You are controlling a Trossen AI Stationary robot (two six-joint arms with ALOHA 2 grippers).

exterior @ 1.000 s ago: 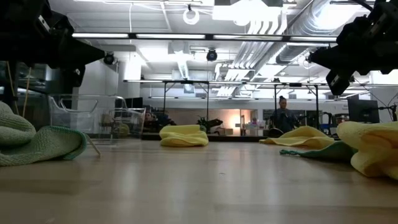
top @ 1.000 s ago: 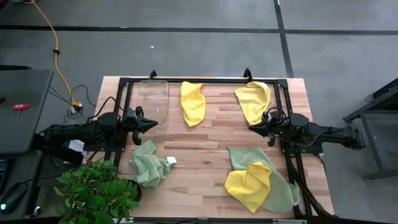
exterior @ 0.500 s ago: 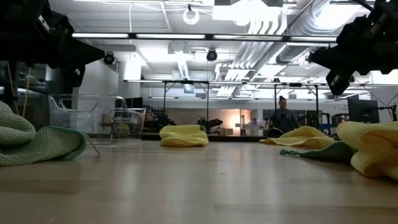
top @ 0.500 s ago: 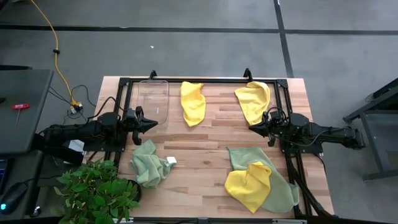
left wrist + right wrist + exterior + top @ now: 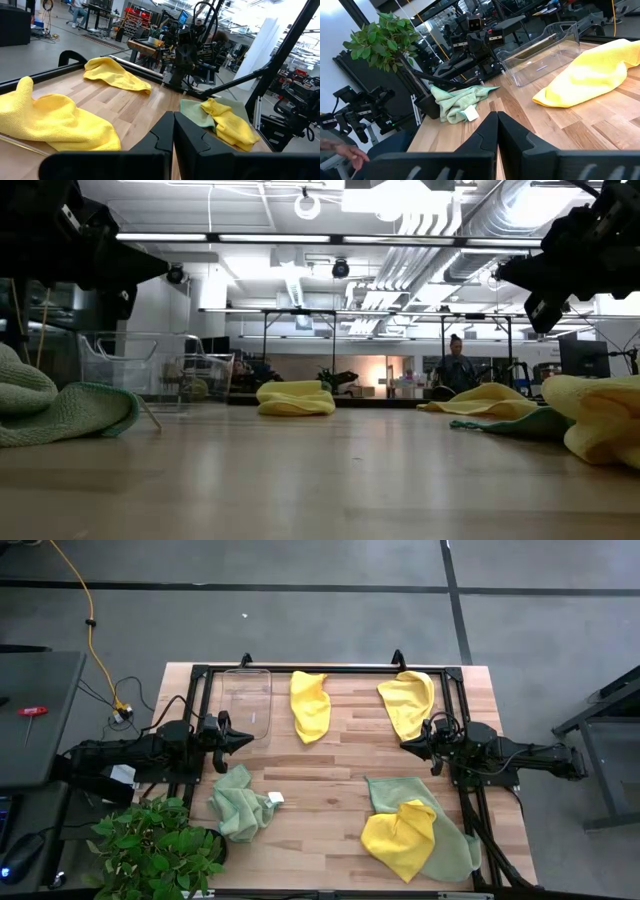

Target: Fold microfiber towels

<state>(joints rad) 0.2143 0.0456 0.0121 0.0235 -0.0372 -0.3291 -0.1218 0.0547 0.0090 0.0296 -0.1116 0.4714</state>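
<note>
Five towels lie crumpled on the wooden table [image 5: 320,755]. A yellow towel [image 5: 309,703] lies at the far middle, another yellow towel [image 5: 408,700] at the far right. A third yellow towel [image 5: 398,836] lies on a spread sage green towel [image 5: 450,845] at the near right. A bunched sage green towel [image 5: 240,804] with a white tag lies near left. My left gripper [image 5: 247,738] is shut and empty above the table's left side. My right gripper [image 5: 406,744] is shut and empty above the right side.
A clear plastic bin [image 5: 250,698] stands at the far left of the table. A black frame [image 5: 330,670] runs round the table. A leafy plant [image 5: 155,850] stands off the near left corner. A person [image 5: 458,365] stands far off in the room.
</note>
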